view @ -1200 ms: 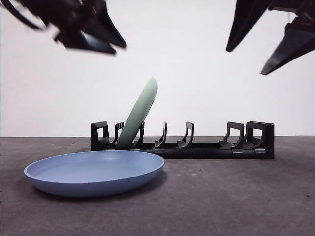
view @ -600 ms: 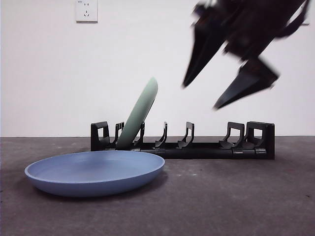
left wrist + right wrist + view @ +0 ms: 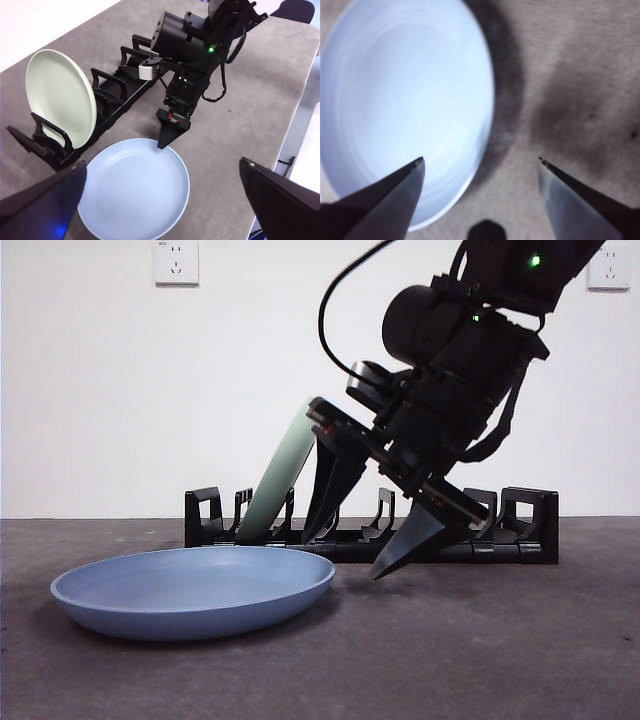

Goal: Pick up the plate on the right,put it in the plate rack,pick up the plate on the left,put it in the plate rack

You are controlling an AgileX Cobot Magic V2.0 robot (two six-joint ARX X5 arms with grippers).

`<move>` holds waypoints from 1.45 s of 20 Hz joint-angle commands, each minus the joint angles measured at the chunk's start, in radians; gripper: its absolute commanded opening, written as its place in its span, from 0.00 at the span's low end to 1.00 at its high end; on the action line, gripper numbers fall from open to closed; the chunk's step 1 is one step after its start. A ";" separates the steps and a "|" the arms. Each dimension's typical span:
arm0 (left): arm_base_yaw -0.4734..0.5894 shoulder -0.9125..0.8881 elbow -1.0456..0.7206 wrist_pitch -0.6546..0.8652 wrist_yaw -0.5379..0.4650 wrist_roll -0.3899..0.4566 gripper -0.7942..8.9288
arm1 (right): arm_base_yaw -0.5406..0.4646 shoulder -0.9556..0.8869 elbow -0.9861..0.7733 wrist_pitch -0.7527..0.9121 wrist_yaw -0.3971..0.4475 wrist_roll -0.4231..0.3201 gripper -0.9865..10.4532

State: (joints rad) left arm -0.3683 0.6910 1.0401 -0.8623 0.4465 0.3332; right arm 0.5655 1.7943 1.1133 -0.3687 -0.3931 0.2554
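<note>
A blue plate (image 3: 190,590) (image 3: 135,192) (image 3: 395,100) lies flat on the grey table in front of the plate rack's left end. The long black plate rack (image 3: 420,545) (image 3: 120,85) holds a pale green plate (image 3: 285,475) (image 3: 60,95) leaning in a slot near its left end. My right gripper (image 3: 342,558) (image 3: 480,159) is open and low at the blue plate's right rim, one jaw over the plate's inside and the other over bare table. High above the table, my left gripper (image 3: 163,164) is open and holds nothing.
The right arm's bulky dark body (image 3: 450,370) leans down in front of the rack's middle and right slots. Two wall sockets (image 3: 176,260) sit on the white wall behind. The table's edge (image 3: 300,100) runs close on the side away from the rack.
The right arm came down and leftward from the upper right to the blue plate's rim, jaws still open. The left arm rose out of the front view. Both plates stayed put.
</note>
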 commanded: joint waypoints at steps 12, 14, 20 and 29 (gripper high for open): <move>0.000 0.006 0.001 -0.011 -0.002 0.069 0.63 | 0.043 0.088 0.004 0.064 0.019 0.056 0.13; 0.000 0.010 0.001 -0.013 -0.002 0.076 0.63 | 0.043 0.088 0.004 0.073 0.019 0.058 0.07; -0.088 0.047 0.001 -0.058 -0.004 0.189 0.63 | 0.035 0.059 0.017 0.056 0.013 0.082 0.07; -0.512 0.240 0.001 -0.019 -0.375 0.394 0.63 | -0.099 -0.185 0.246 -0.451 0.006 -0.111 0.07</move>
State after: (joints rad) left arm -0.8669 0.9253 1.0401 -0.8906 0.0914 0.6777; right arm 0.4610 1.6016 1.3636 -0.8165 -0.3824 0.1791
